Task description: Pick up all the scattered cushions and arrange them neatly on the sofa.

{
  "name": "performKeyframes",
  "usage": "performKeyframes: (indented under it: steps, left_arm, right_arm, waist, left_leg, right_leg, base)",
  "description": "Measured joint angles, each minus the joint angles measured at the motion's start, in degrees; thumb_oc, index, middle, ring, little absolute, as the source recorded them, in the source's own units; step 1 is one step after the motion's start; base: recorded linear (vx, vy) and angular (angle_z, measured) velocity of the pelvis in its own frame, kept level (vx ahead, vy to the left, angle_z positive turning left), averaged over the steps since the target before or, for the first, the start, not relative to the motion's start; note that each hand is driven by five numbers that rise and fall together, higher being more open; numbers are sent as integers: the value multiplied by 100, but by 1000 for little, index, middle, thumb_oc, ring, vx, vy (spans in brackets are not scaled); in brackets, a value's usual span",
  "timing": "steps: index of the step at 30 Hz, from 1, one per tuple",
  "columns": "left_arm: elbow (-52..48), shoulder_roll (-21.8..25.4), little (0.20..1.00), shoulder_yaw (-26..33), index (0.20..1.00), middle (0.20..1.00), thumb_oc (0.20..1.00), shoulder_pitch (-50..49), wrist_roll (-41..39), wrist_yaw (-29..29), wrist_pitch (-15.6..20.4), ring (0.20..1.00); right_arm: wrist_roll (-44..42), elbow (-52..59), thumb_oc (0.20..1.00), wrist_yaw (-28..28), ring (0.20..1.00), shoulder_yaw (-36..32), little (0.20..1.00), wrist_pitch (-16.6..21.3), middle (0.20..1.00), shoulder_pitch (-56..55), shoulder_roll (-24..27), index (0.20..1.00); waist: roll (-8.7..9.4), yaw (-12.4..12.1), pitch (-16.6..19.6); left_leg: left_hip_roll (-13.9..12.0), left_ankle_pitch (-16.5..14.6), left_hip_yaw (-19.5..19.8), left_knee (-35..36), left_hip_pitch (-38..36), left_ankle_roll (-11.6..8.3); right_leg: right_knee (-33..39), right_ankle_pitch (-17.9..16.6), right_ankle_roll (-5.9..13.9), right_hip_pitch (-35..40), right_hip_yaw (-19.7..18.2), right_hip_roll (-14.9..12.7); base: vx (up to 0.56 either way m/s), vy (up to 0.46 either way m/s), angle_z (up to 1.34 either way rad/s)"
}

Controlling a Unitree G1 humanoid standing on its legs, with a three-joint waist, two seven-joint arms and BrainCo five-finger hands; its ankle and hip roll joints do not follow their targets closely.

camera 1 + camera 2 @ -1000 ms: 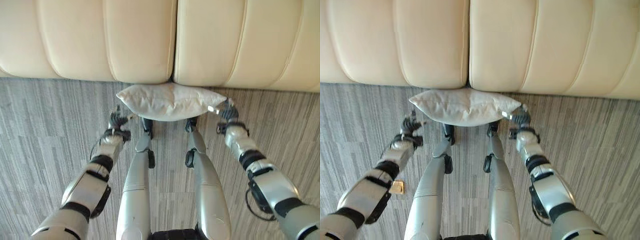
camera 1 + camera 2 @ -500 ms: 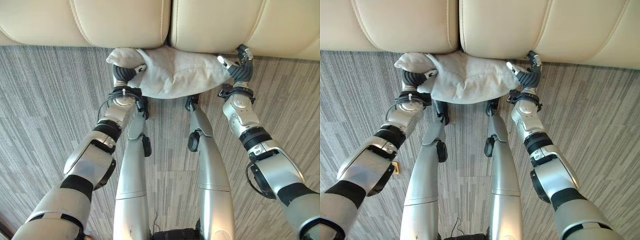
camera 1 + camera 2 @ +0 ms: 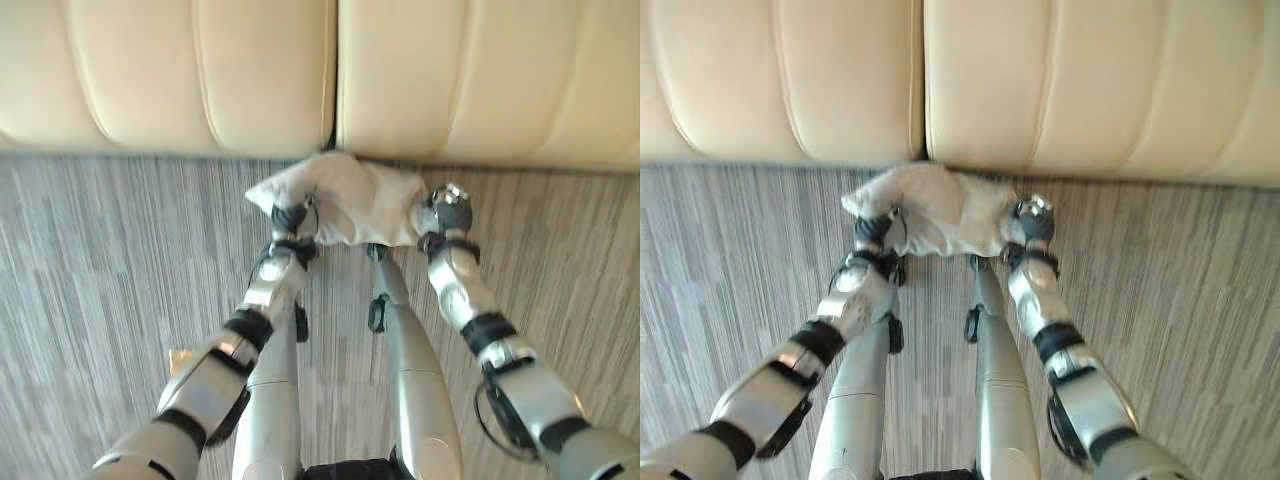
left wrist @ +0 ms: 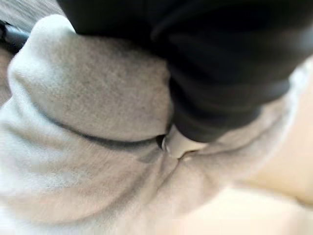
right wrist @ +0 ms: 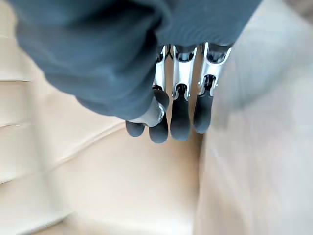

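Our left hand [image 3: 287, 222], just left of centre in the left eye view, is buried in the cushion [image 3: 352, 208]; its wrist view shows cloth bunched round the dark cover, but we cannot tell how its fingers sit. Our right hand [image 3: 445, 212], right of centre, closes its fingers [image 5: 180, 105] at the cushion's other end. We judge that squeezing from both sides lets us lift so soft a thing. The cushion, pale grey and crumpled, hangs between our hands at centre frame, just below the cream sofa [image 3: 200, 80], above the grey floor [image 3: 90, 270].
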State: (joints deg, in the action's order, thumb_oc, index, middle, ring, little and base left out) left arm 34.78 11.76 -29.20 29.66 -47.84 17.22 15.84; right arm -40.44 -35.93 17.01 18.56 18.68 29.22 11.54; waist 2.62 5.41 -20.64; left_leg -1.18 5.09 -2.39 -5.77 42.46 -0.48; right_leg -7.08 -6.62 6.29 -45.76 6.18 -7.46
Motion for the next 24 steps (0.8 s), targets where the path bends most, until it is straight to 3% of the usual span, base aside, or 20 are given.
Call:
performKeyframes:
  steps: [1,2,5,12,21,22,23,24]
  left_arm:
    - [-356,-14,200,0,200,200,200,-342,105,-221,-195,200]
    - [-547,-11,200,-27,200,200,200,-541,176,-276,-239,200]
    - [-741,112,200,116,200,200,200,-1287,186,-331,-271,200]
    - [-1695,869,200,408,200,200,200,-2272,792,-491,-575,200]
    - [-2329,921,200,574,200,200,200,-2973,1088,-606,-782,200]
    - [-2346,905,200,599,200,200,200,-3104,1088,-606,-783,200]
    - [-2353,908,200,652,200,200,200,-3186,1088,-609,-786,200]
    - [-2355,901,200,707,200,200,200,-3220,1089,-610,-788,200]
  right_arm:
    - [38,275,200,-175,200,-32,200,-130,200,-354,20,200]
    - [108,521,200,-251,200,17,200,-135,200,-521,13,200]
    - [338,1020,200,-530,200,74,200,-167,200,-1077,15,200]
    - [570,2045,200,-815,200,-180,200,-428,200,-1942,407,200]
    - [1205,2556,200,-1007,200,-309,200,-685,200,-2605,397,200]
    - [1445,2644,426,-958,426,-507,426,-680,426,-2822,417,426]
    - [1608,2667,1000,-878,1000,-672,1000,-686,1000,-3008,425,1000]
    - [1778,2761,1000,-799,1000,-921,1000,-689,1000,-3160,409,1000]
  waist:
    - [41,-38,96]
    - [50,-44,109]
    - [30,-126,122]
    - [9,-155,143]
    - [-9,-167,488]
    - [-33,-168,572]
    - [-33,-144,693]
    - [-33,-155,745]
  left_leg:
    - [51,123,-28,102,-369,-35]
    - [35,150,-45,131,-561,-52]
    - [-71,227,-128,375,-1535,-81]
    - [-54,230,-135,1044,-3088,-83]
    - [-59,139,-133,1048,-3400,-134]
    - [-60,128,-142,1084,-3494,-121]
    - [-61,101,-145,1084,-3508,-114]
    - [-63,77,-154,1085,-3549,-80]
  right_leg:
    - [54,-261,-235,378,26,-69]
    - [61,-360,-321,560,43,-54]
    - [470,-393,-406,1594,72,70]
    - [1181,-397,-385,3208,216,104]
    - [1183,-306,-293,3550,284,100]
    - [1184,-294,-293,3641,271,100]
    - [1188,-259,-310,3638,247,101]
    - [1189,-244,-334,3669,209,104]
  base:
    - [93,4,34]
    - [91,2,21]
    - [92,32,-17]
    - [94,48,4]
    - [76,29,4]
    - [106,19,-7]
    - [130,27,-10]
    - [87,17,-11]
